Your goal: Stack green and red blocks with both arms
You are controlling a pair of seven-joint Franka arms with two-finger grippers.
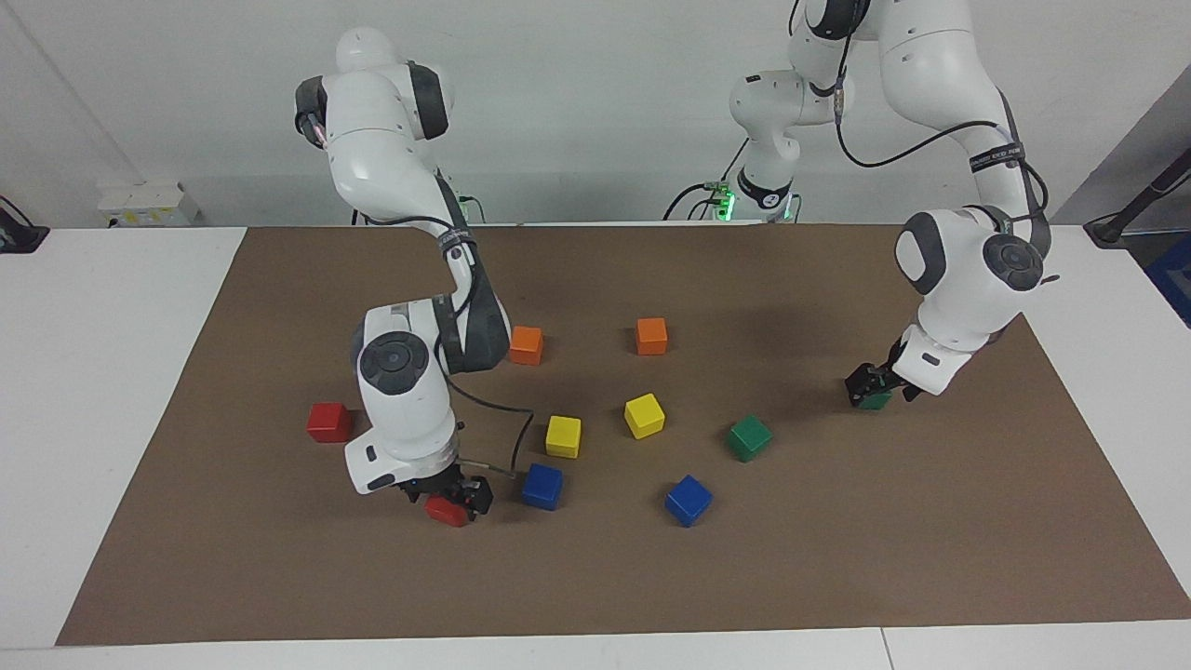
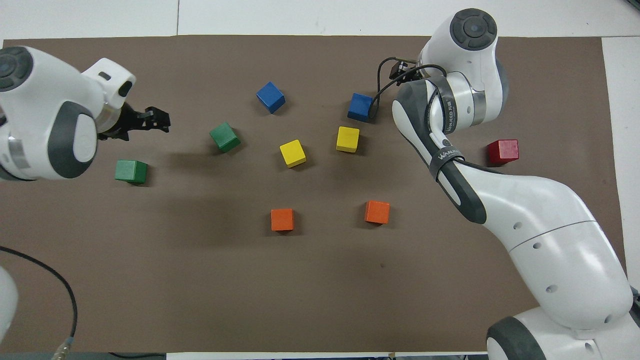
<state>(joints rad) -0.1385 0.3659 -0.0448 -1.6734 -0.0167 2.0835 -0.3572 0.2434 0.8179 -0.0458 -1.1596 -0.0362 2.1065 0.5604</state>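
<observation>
Right gripper [image 1: 448, 497] wide open around a red block [image 1: 446, 511] beside a blue block [image 1: 542, 486], left gripper [image 1: 876, 386] open, raised off to the side of a green block [image 1: 875, 401], no containers

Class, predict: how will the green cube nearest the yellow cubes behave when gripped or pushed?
The green cube probably stays rigid: its edges look crisp. It sits flat on the brown mat, so it likely slides rather than rolls. Matte faces suggest little slipping.
</observation>
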